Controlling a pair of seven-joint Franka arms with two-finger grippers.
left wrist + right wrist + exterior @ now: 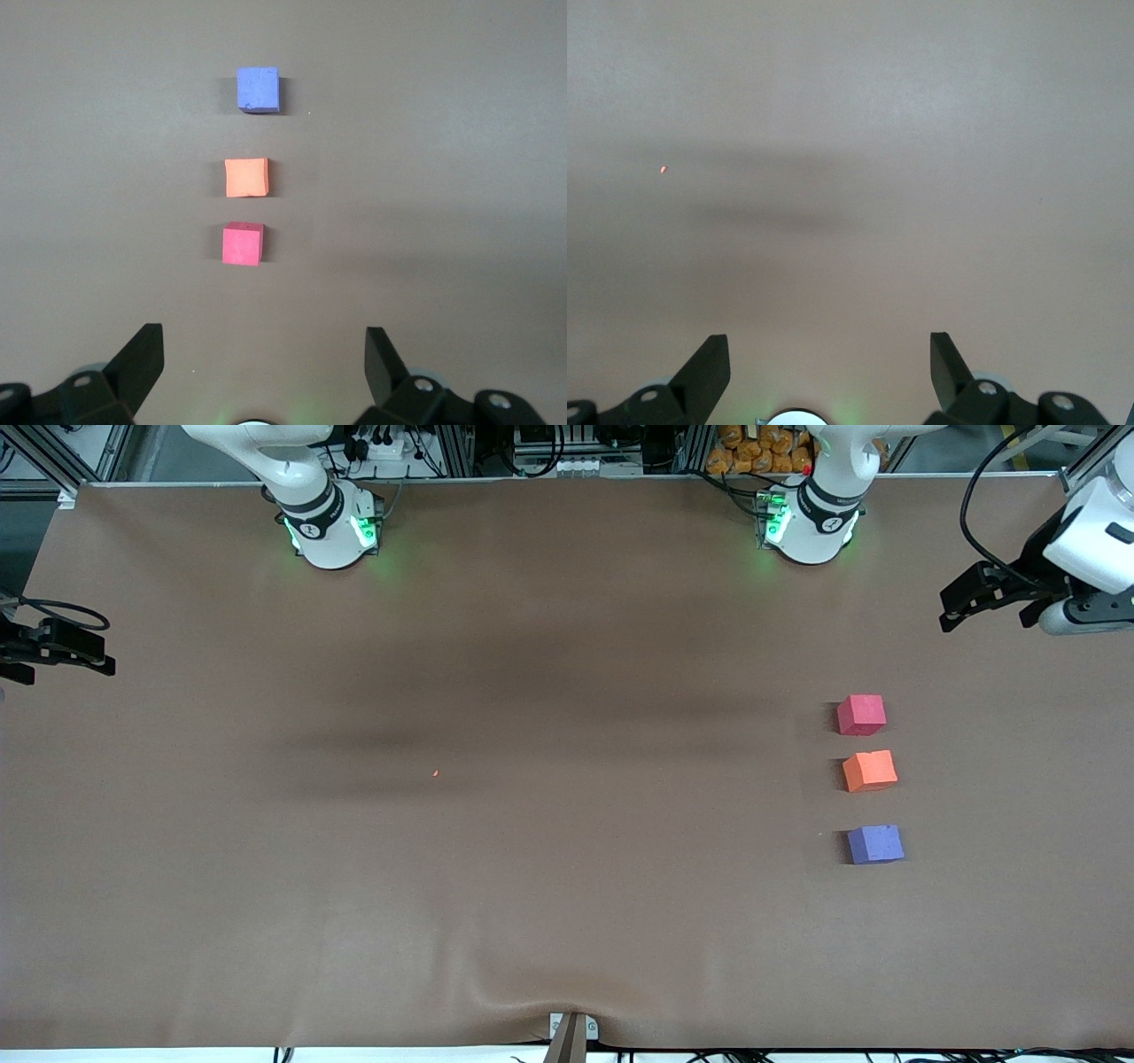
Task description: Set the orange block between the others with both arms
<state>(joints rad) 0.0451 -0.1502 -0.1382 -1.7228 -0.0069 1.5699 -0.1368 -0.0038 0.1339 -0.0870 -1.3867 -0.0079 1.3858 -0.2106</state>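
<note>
Three small matte cubes stand in a single row on the brown tabletop (532, 886), toward the left arm's end. The pinkish-red cube (861, 715) lies farthest from the front camera, the purple-blue cube (875, 844) nearest to it, and the orange block (869, 771) sits between them. The three are apart from one another, with a strip of bare tabletop in each gap, and the orange block is turned slightly out of square with its neighbours.

The left hand (952, 613) hangs in the air over the tabletop's edge at the left arm's end, clear of the row; its jaws stand wide apart and hold nothing. Its wrist view looks along the row, with the pinkish-red cube closest to the fingers (142, 359), then the orange block, then the purple-blue cube.

The right hand (97, 660) hangs at the edge of the front view, over the right arm's end of the tabletop, well apart from the cubes. Its fingers (713, 363) are likewise spread wide and empty over bare tabletop.

One tiny orange speck (435, 773) lies near the middle of the tabletop.
</note>
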